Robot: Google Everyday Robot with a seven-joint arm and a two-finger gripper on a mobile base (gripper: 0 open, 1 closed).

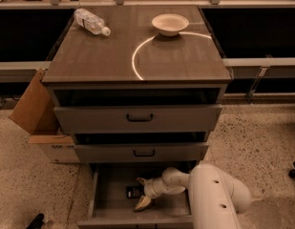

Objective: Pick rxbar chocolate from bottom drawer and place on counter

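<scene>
rxbar chocolate [133, 192] | flat on bottom drawer [111, 200] floor | jaws in drawer, spread wide, straddling it

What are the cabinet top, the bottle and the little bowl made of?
The counter looks like wood-grain laminate, smooth enough to mirror a light arc. The bottle seems clear plastic: see-through, white cap. The bowl is matte off-white, perhaps paper or ceramic. The robot's hand is in the bottom drawer, open.

Gripper [142, 192], fingers spread inside the bottom drawer [111, 200], is covering the right end of the rxbar chocolate [132, 192]. Wrapper lettering is showing too small to read. The drawer's front is running off the lower edge.
</scene>
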